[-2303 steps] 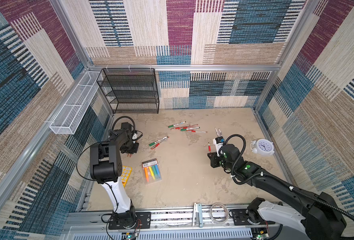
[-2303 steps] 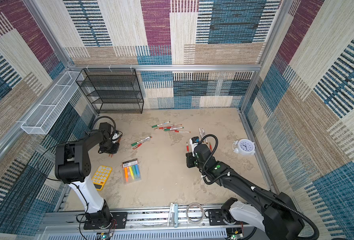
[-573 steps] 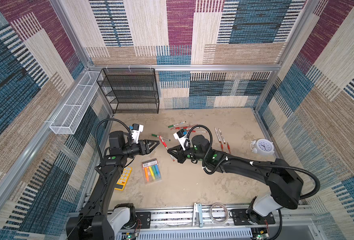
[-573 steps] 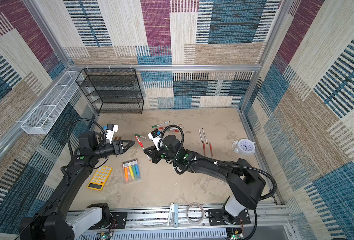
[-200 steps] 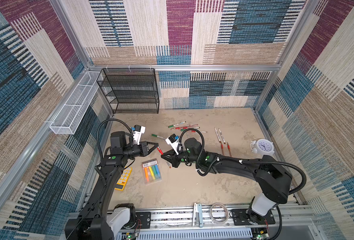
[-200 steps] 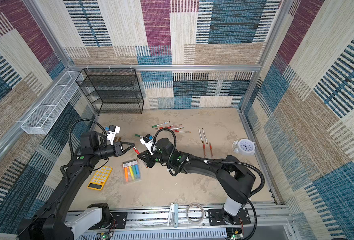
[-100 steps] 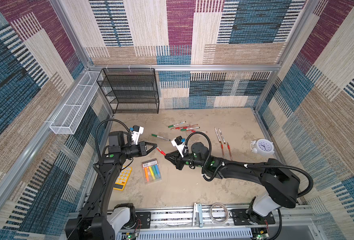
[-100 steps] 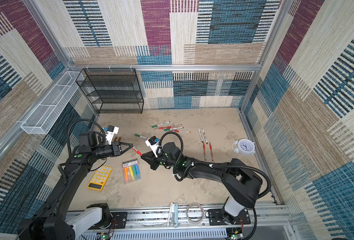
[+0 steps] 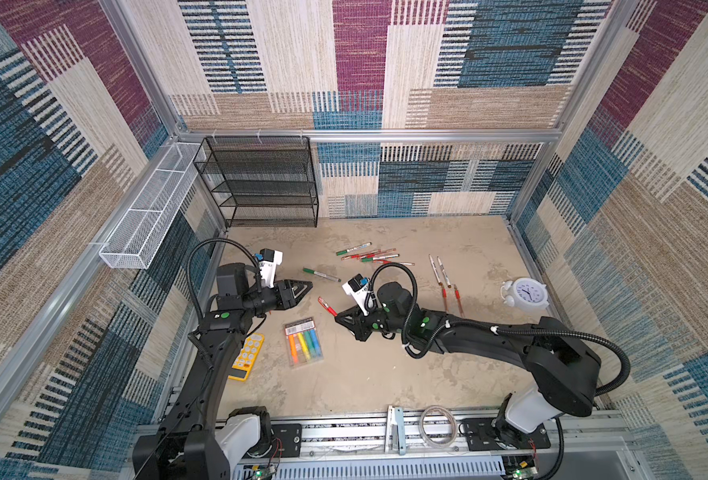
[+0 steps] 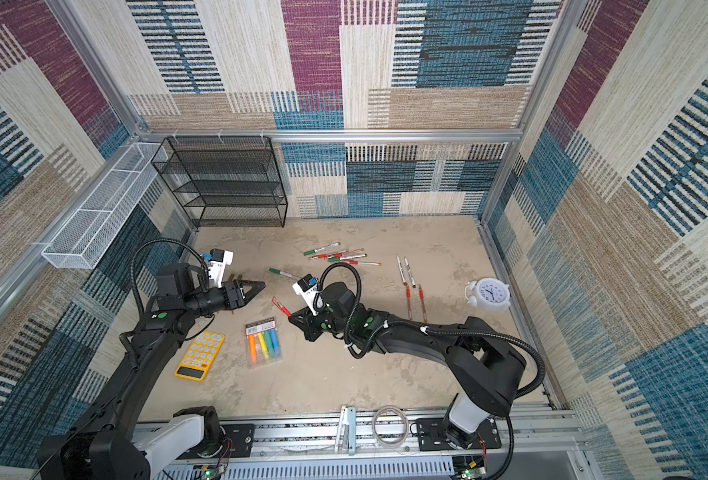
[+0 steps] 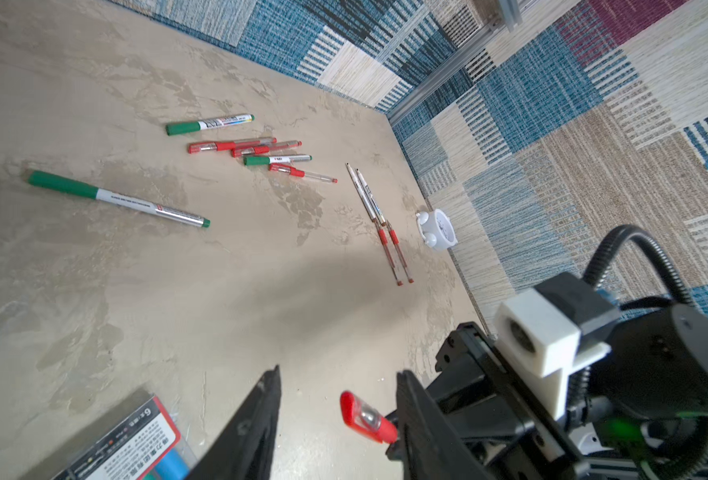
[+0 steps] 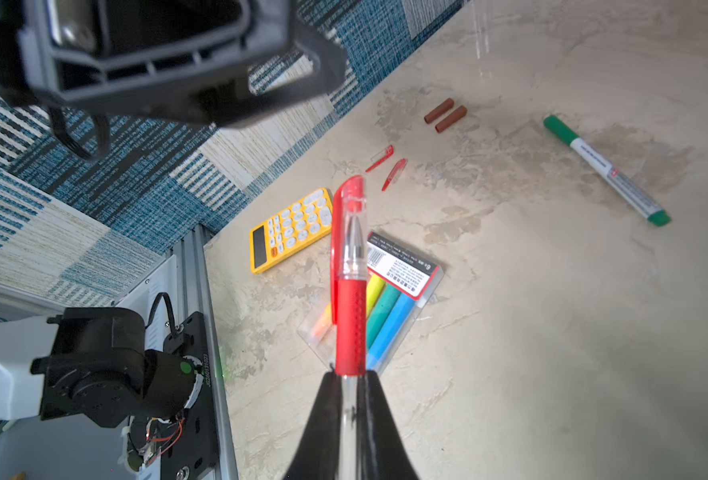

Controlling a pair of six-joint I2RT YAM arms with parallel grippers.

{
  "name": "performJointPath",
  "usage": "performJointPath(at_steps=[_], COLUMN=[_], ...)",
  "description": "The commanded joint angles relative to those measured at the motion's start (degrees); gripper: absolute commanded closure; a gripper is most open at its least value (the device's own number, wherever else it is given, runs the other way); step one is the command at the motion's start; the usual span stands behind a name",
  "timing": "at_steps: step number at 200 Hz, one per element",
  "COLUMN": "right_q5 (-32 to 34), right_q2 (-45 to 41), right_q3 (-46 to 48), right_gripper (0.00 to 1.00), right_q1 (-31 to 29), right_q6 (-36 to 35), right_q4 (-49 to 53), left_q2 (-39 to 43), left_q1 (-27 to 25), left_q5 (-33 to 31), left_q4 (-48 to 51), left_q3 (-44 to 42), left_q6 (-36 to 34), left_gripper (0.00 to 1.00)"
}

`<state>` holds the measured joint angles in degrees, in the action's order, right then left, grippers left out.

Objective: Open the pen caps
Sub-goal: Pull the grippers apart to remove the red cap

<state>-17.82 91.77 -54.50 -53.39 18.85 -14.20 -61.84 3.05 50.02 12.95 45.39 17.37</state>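
Desk [image 9: 364,386]: matt, mottled beige, stone-like finish.
Walls [image 9: 360,62]: rough woven cloth.
Frame rails [image 9: 427,134]: smooth silvery metal.
Rack [image 9: 260,178], upper left of frame: black metal mesh.
Red pen [image 12: 349,316]: glossy clear plastic, dimpled rubbery grip.
Highlighter pack [image 12: 398,266]: shiny clear plastic.
Right gripper [image 12: 349,376]: matt black plastic.

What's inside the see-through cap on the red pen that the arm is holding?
A pointed metal writing tip shows through the clear cap of the red pen. Further back, the barrel is largely covered by the shut right end effector.
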Motion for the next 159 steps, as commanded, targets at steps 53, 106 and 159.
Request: performJointPath(at_steps=[53, 106, 159], right_q5=[-1.5, -1.5, -1.0], right_q2=[1.4, 1.5, 2.1], right_q3=[-2.7, -3.8, -3.6], right_gripper=[1.0, 1.0, 1.0], right_q1=[-0.2, -0.5, -0.5], right_q6=[1.3, 0.9, 0.0], right_q4=[-2.8, -2.2, -1.0], left_q2=[-0.4, -1.3, -0.5], left_q1=[-3.9, -4.8, -4.6], left_q5=[2.7, 2.0, 0.8], left_q4=[-4.2, -5.2, -4.1], left_q3=[-1.7, -2.0, -1.3], left_q6=[1.5, 2.1, 1.2], left_gripper=[0.56, 0.68, 1.0])
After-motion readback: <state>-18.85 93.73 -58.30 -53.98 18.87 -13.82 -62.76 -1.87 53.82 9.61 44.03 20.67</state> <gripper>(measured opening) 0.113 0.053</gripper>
